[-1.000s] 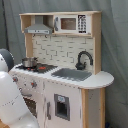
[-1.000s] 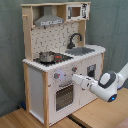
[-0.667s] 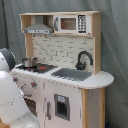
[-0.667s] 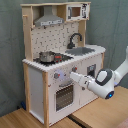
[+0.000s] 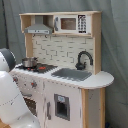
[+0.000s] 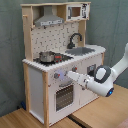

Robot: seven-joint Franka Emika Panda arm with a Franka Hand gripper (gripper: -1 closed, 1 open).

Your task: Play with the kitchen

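The kitchen [image 5: 65,75] [image 6: 60,65] is a white and light-wood toy with a grey hood [image 5: 37,27], a dotted backsplash, a black faucet [image 5: 83,60] [image 6: 75,39], a grey sink [image 5: 72,74] [image 6: 81,50] and a stovetop [image 6: 52,58]. In the second exterior view my gripper [image 6: 70,76] reaches in from the right. Its tip is at the knob panel [image 6: 62,75], just above the windowed oven door [image 6: 63,96]. In the first exterior view only my white arm [image 5: 11,97] shows at the lower left, and the gripper is hidden behind it.
A small metal pot [image 5: 29,62] [image 6: 46,56] stands on the stovetop. A toy microwave [image 5: 75,23] [image 6: 76,11] sits on the top shelf. The kitchen stands on a wooden floor [image 6: 100,112] before a grey curtain [image 5: 115,45].
The arm has shifted slightly: the gripper's tip moved a little left along the knob panel, and the wrist joint rose a little. The kitchen has not moved.
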